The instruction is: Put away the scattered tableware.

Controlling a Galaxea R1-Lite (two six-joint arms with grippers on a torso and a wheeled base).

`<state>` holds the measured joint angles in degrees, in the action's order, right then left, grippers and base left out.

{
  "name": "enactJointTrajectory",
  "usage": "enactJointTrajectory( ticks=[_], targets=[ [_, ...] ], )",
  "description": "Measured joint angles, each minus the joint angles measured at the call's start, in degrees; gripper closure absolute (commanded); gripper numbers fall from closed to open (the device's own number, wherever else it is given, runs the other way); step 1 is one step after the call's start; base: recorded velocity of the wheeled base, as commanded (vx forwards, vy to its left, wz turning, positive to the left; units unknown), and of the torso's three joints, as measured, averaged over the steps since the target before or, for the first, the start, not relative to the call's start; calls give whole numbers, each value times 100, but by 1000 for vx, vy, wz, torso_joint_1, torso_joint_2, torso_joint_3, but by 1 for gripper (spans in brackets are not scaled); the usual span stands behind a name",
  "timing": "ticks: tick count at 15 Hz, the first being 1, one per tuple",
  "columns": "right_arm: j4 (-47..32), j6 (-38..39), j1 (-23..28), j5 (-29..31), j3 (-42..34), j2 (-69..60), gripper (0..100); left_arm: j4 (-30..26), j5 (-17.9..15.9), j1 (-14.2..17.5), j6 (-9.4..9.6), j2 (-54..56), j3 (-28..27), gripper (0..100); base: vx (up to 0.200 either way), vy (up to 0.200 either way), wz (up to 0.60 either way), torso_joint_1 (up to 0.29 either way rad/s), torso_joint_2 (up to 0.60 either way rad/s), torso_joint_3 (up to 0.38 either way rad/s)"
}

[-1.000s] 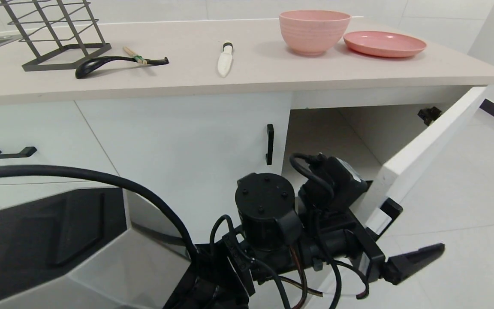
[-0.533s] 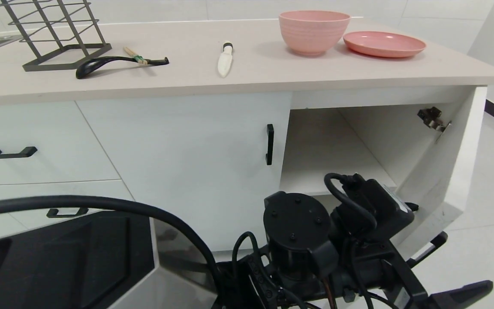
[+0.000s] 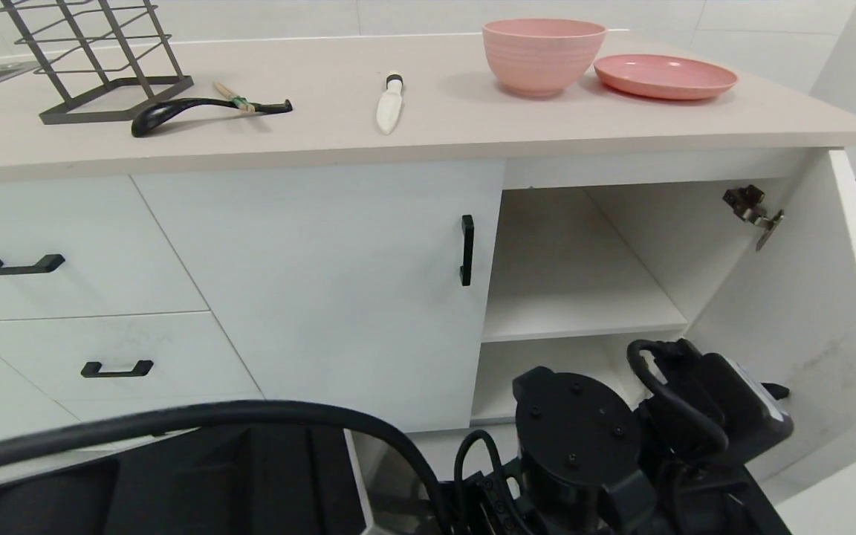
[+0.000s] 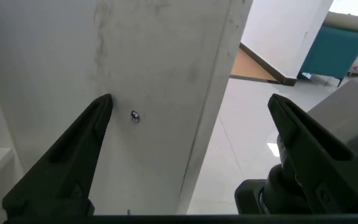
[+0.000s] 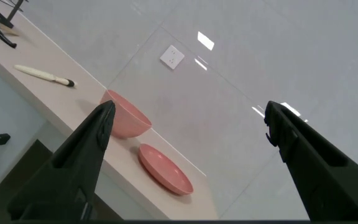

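Note:
On the counter (image 3: pixel 443 134) lie a pink bowl (image 3: pixel 544 53), a pink plate (image 3: pixel 664 74), a white knife (image 3: pixel 390 102), a black ladle (image 3: pixel 175 110) and chopsticks (image 3: pixel 233 94). My left gripper (image 4: pixel 190 99) is open, low beside the swung-out cabinet door (image 4: pixel 160 74), whose edge shows between its fingers; its wrist (image 3: pixel 576 431) sits in front of the lower cabinet. My right gripper (image 5: pixel 188 107) is open and holds nothing. It looks from above counter height at the bowl (image 5: pixel 126 118), plate (image 5: pixel 165 169) and knife (image 5: pixel 42 74).
A dark wire rack (image 3: pixel 93 59) stands at the counter's back left. The right cabinet is wide open, with a bare shelf (image 3: pixel 569 297) and its door (image 3: pixel 792 312) standing out to the right. The left door (image 3: pixel 324 282) and two drawers (image 3: pixel 79 260) are closed.
The cabinet door has swung from partly open to wide open. My left arm has moved to the right with it.

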<state>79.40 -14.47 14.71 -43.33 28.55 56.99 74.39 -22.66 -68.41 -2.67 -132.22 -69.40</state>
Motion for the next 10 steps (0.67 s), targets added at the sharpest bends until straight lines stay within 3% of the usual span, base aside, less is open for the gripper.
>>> enactJointTrajectory(
  ticks=[5, 8, 10],
  targets=[
    [0, 0, 83, 0, 152, -82, 0, 591, -18, -374, -296, -741, -808, 0, 0, 0, 0, 0, 0, 0],
    [-20, 0, 201, 2, 226, -127, 0, 707, -9, -639, -335, -1232, -1449, 0, 0, 0, 0, 0, 0, 0],
    [-246, 0, 267, -5, 354, -286, 0, 994, 22, -628, -354, -1418, -1665, 0, 0, 0, 0, 0, 0, 0]
  ],
)
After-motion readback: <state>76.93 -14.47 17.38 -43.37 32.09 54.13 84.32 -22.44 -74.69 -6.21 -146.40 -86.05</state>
